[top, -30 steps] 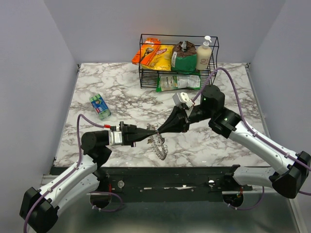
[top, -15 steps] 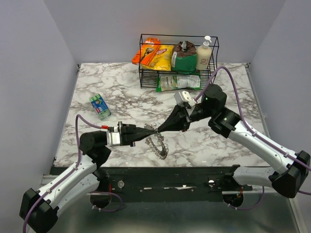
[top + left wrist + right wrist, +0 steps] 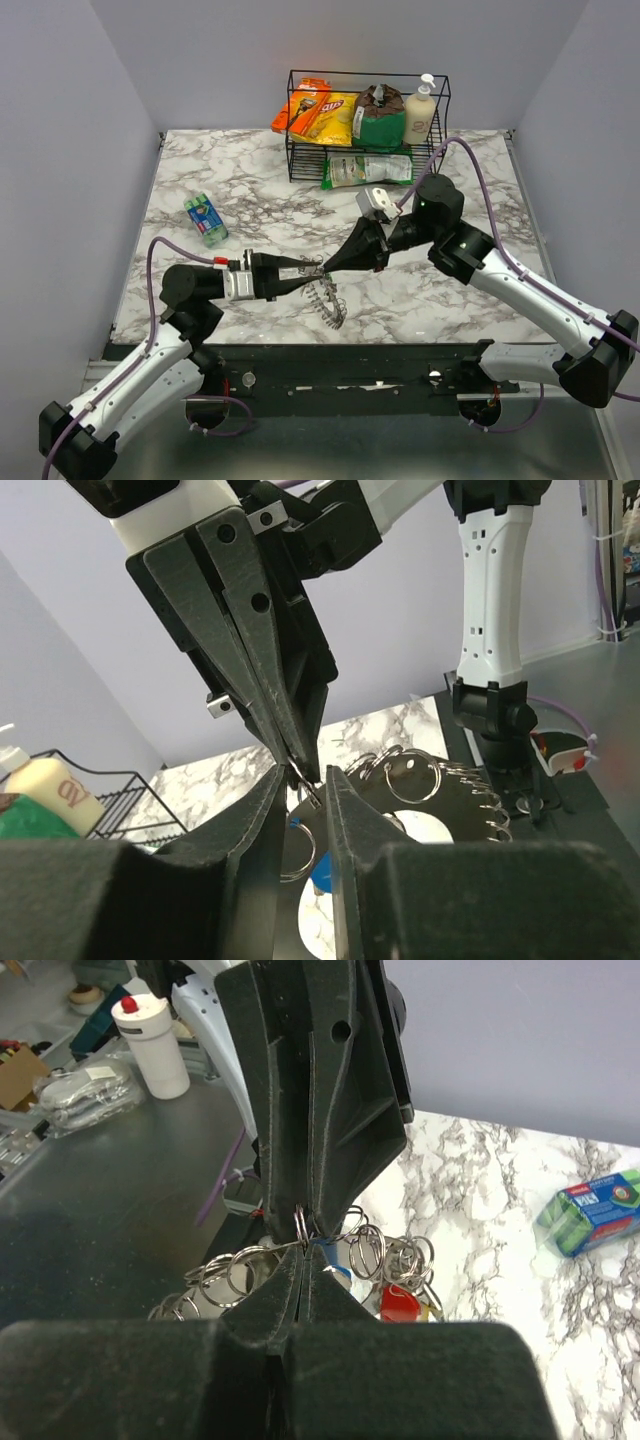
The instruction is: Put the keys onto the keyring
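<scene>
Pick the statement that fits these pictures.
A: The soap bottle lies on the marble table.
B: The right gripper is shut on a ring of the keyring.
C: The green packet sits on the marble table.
B: the right wrist view shows the right gripper closed on a small ring of the keyring; the soap bottle stands in the wire basket, and the green packet lies on its lower shelf.

- two hands: left hand [image 3: 311,270], right hand [image 3: 327,265]
- one keyring [image 3: 328,305]
- keys in sight: one red key [image 3: 400,1305], one blue key [image 3: 331,1251]
- one wire basket [image 3: 298,150]
- two chip bags [image 3: 335,118]
- one soap bottle [image 3: 421,112]
- one green packet [image 3: 206,219] on the basket's lower shelf
</scene>
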Controlling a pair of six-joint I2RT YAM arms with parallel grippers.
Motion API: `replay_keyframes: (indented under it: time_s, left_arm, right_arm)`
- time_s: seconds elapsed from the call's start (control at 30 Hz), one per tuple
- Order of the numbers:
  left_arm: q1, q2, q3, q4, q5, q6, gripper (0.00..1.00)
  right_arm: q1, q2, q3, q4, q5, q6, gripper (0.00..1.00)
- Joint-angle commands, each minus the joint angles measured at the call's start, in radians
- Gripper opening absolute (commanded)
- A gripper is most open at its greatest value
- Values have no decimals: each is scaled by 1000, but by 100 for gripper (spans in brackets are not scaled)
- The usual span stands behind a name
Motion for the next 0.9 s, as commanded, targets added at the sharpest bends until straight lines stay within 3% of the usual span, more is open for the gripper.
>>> replay_keyframes:
  time_s: [0.0,0.43,0.57,0.87]
  left_arm:
    - [-5,-24,64,-232,-28,103,36]
    - [-5,56,287,-724,-56,224,45]
    - [-5,117,367,-910,-54,272,45]
    - [-5,225,488,-1146,-79,353,43]
  right_arm:
    - [7,-10,29,-68,48,-42,1]
    - [7,48,74,-252,174,-113,1]
    - [7,69,82,-314,232,-136,1]
    - [7,85,39,-363,292,-145,1]
